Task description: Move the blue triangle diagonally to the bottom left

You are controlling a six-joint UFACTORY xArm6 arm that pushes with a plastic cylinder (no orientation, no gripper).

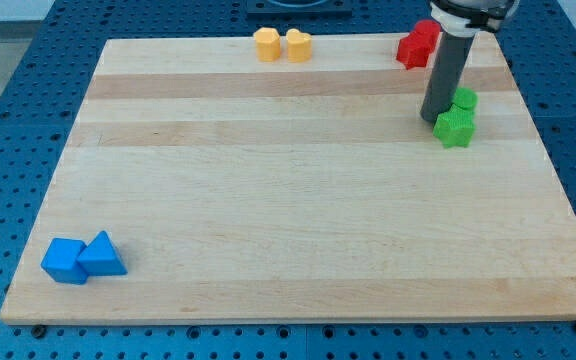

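Observation:
The blue triangle (pixel 102 256) lies near the board's bottom left corner, touching a blue cube-like block (pixel 64 261) on its left. My tip (pixel 434 119) is far off at the view's upper right, right beside the left side of two green blocks; whether it touches them I cannot tell. The rod rises from there to the top edge of the view.
A green star block (pixel 456 127) and a second green block (pixel 464 99) sit together at the right. Two red blocks (pixel 417 45) lie at the top right edge. A yellow hexagon (pixel 266 43) and yellow heart (pixel 298 46) sit at the top middle. The wooden board (pixel 288 200) ends close to the blue blocks.

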